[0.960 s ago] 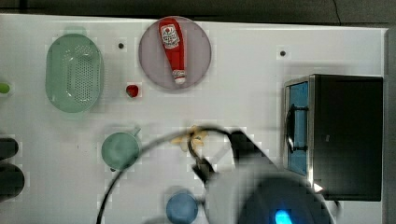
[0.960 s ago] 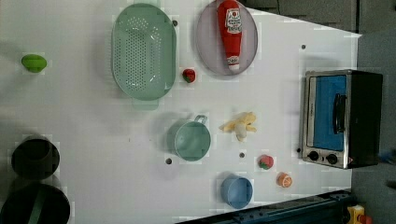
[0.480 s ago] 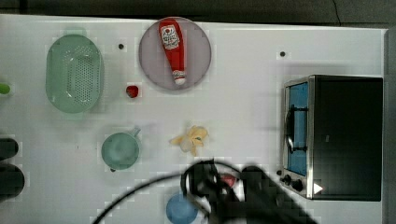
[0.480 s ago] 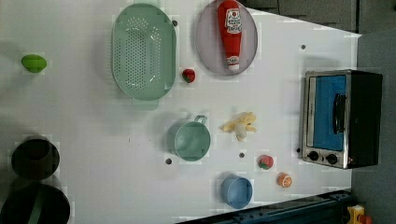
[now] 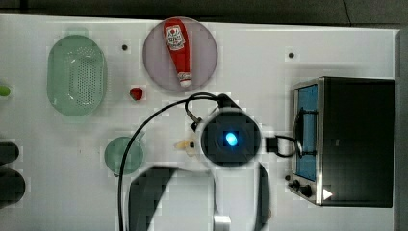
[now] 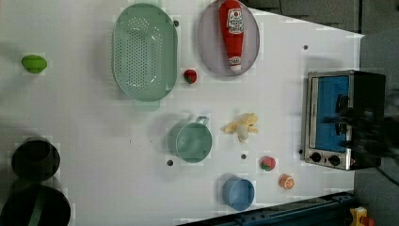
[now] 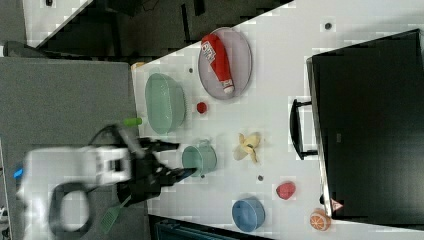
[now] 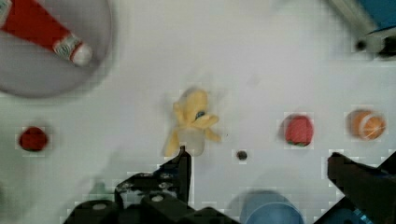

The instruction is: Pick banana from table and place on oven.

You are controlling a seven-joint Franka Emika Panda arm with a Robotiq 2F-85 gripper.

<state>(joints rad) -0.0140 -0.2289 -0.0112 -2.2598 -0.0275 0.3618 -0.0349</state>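
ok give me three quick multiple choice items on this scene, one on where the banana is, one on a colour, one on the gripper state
1. Where is the banana?
A. on top of the oven
B. on the table between the green cup and the oven
C. inside the green colander

2. What colour is the bottle lying on the round plate?
A. red
B. blue
C. yellow

3. How does the gripper stand?
A. shut on the banana
B. shut on nothing
C. open, holding nothing

Answers:
1. B, in the left view it lies on the white table, to the left view's right of the green cup and left of the oven.
2. A, the left view shows a red bottle with a white cap.
3. C, the wrist view shows its fingers spread wide with the banana lying free on the table beyond them.
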